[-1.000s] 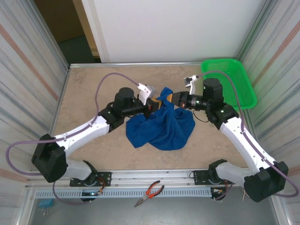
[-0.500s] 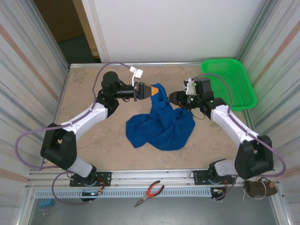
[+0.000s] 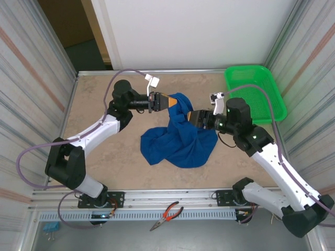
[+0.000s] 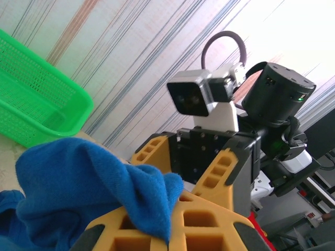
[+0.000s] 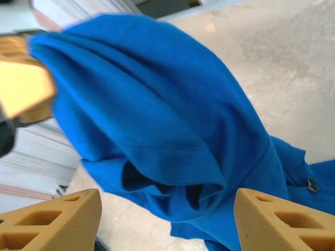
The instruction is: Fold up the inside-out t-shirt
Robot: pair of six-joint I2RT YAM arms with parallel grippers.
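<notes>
Shirt: royal-blue soft cotton t-shirt (image 3: 180, 141), crumpled in a heap mid-way across the beige stone-patterned table (image 3: 99, 104), with one bunch drawn up off the heap toward the far side
Left gripper: yellow-fingered two-finger left gripper (image 3: 166, 101), clamped on that raised bunch; in the left wrist view cloth spills over its tips
Right gripper: matching right gripper (image 3: 194, 118), jaws apart and holding nothing, facing the draped fold that hangs below the left grip; the cloth lies ahead of its fingers (image 5: 261, 219)
Handling: judged light, limp and not fragile; it will sag from any pinch, and its layers will slide over each other
Where to hold: the rolled edge with dark hollows low on the drape looks like a hem or sleeve opening, and a pinch there should catch fewer layers than the thick bunch
Nearby: green plastic mesh basket (image 3: 272, 99), far right, well apart from the shirt
</notes>
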